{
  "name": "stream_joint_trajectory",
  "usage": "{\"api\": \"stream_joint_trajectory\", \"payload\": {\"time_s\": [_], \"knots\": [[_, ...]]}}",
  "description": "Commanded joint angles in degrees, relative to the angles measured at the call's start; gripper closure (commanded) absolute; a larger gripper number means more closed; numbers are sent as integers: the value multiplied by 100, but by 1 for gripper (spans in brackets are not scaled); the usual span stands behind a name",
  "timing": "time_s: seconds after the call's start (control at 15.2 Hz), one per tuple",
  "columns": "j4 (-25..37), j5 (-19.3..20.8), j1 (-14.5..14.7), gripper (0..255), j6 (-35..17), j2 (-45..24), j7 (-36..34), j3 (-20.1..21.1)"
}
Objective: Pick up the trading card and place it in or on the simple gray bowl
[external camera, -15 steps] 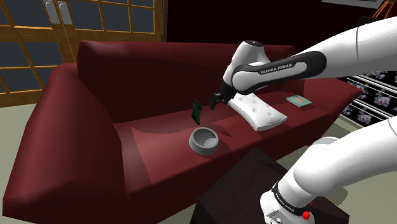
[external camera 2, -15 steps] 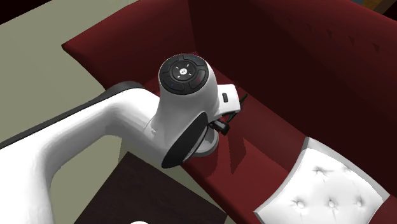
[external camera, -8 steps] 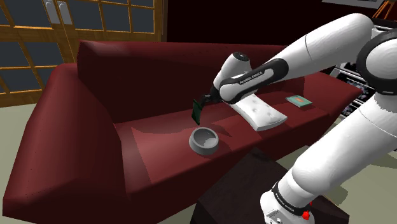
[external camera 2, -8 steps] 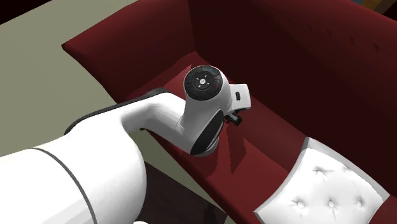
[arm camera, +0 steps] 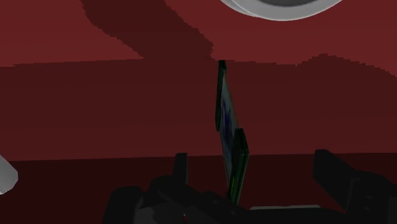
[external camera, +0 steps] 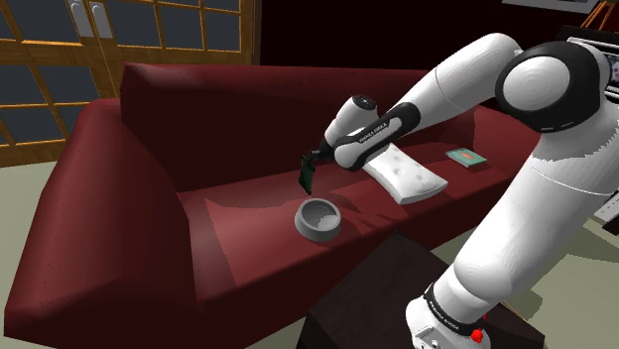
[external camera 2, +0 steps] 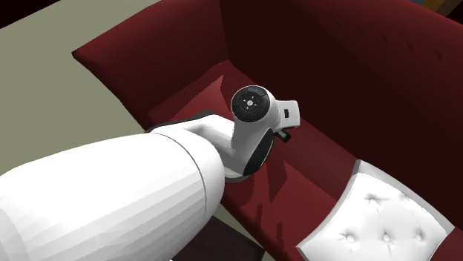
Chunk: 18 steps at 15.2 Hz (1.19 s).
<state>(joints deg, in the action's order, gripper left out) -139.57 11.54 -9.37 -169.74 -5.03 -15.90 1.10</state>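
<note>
The black two-finger gripper (arm camera: pixel 252 156) is spread wide. The thin dark-green trading card (arm camera: pixel 225 118) stands on edge between its fingers, touching neither, on the dark red sofa (external camera: pixel 149 198) just behind the round gray bowl (external camera: pixel 319 234).

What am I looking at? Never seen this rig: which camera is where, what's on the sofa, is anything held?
A simulated white Franka arm with a black two-finger gripper. The shoulder view looks down from beside its stand; the second exterior view looks down past the arm; the wrist view looks along the gripper. On the dark red sofa: a gray bowl, a white cushion, and a dark green trading card standing on edge. The fingers are open, one either side of the card without touching it, so nothing is held.
</note>
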Motion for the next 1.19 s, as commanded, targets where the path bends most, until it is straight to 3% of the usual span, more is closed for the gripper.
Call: {"api": "stream_joint_trajectory", "payload": {"time_s": [0.0,0.59,0.66,1.12], "knots": [[77,108,21,0,-129,-200,-98,-37],[138,169,45,0,-214,-347,-149,-77],[138,169,45,255,-214,-347,-149,-77],[139,170,46,255,-214,-348,-151,-77]]}}
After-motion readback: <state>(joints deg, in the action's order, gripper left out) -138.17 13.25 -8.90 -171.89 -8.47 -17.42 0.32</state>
